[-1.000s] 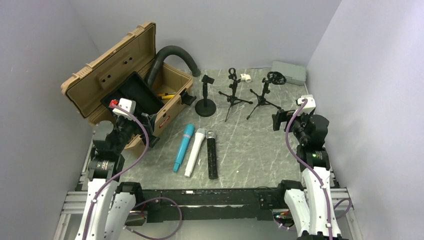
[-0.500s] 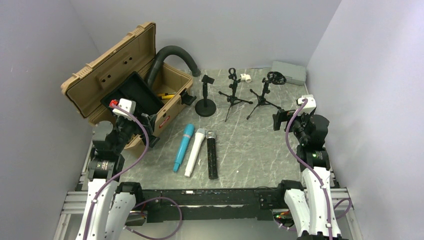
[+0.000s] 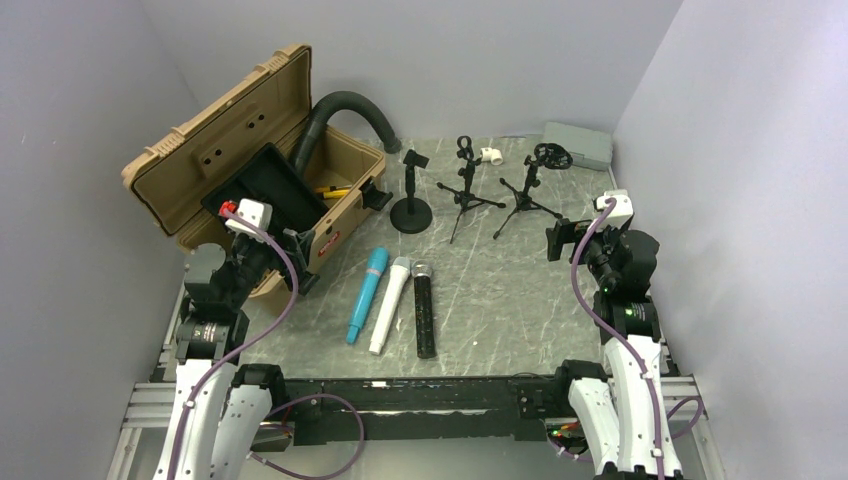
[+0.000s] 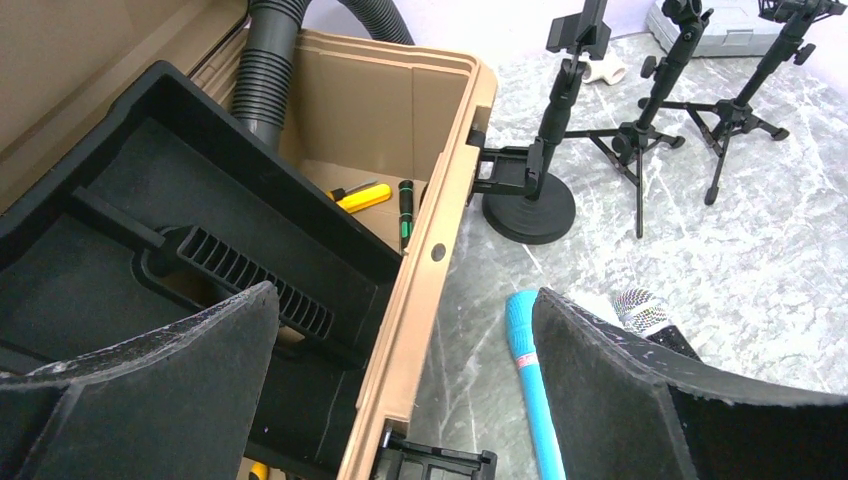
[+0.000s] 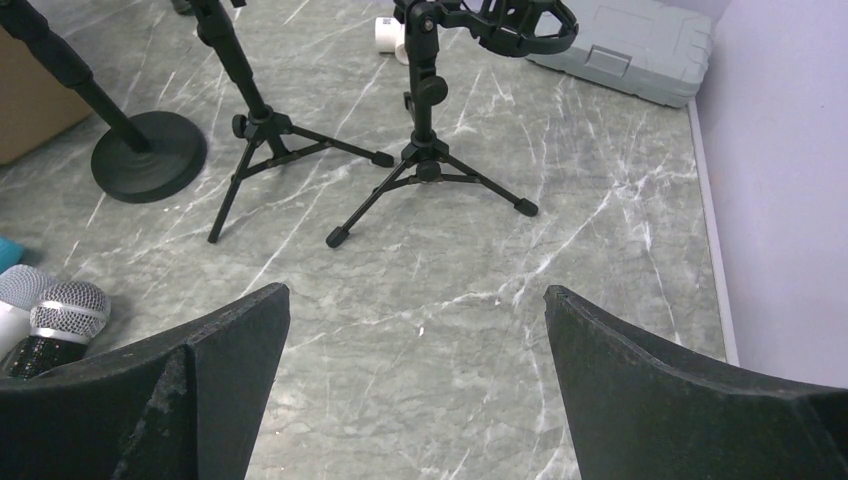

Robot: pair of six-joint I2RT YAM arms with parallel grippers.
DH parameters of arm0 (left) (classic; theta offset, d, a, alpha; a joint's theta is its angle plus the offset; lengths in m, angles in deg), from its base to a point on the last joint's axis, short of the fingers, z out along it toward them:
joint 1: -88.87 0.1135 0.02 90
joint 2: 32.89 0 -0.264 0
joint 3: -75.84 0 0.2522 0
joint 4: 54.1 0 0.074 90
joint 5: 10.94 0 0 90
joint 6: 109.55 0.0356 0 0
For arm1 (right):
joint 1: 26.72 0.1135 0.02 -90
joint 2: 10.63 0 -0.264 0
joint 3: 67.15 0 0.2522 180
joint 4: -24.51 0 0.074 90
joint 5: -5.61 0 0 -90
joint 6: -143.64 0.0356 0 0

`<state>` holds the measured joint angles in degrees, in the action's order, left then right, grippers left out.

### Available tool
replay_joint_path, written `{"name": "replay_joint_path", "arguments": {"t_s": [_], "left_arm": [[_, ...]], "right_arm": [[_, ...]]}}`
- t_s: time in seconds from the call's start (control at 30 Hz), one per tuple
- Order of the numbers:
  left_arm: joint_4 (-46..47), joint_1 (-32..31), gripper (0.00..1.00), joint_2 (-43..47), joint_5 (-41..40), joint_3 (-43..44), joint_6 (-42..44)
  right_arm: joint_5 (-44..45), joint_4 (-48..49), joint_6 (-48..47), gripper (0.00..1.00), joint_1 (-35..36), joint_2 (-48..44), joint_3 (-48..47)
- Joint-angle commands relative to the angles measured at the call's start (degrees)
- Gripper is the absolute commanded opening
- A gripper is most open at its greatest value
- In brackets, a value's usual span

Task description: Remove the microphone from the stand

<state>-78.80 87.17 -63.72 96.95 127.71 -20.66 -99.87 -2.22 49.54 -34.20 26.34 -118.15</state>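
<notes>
Left tool (image 4: 405, 300) and right tool (image 5: 415, 295) are both spread wide, empty. The blue microphone (image 3: 366, 294), white microphone (image 3: 389, 304) and black microphone (image 3: 424, 310) lie on the bench (image 3: 500, 300) between them; a tripod stand (image 5: 427, 150) rises ahead of the right tool.

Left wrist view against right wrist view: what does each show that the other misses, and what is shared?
Only left wrist: the interior of the open tan case, its black tray, the corrugated hose and a yellow-handled tool inside. Only right wrist: the table meeting the wall at its right edge. Both: the round-base stand, two tripod stands, the grey case and a mesh-headed microphone lying flat.
</notes>
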Motion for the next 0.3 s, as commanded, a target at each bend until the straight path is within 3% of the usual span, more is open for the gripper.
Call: {"name": "replay_joint_path", "arguments": {"t_s": [0.0, 0.27], "left_arm": [[2.4, 0.5, 0.99, 0.6, 1.6, -0.3, 0.4], [2.4, 0.6, 0.99, 0.6, 2.1, -0.4, 0.4]], "right_arm": [[0.5, 1.5, -0.2, 1.0, -0.3, -0.9, -1.7], [0.7, 1.4, -0.2, 1.0, -0.2, -1.1, -2.0]]}}
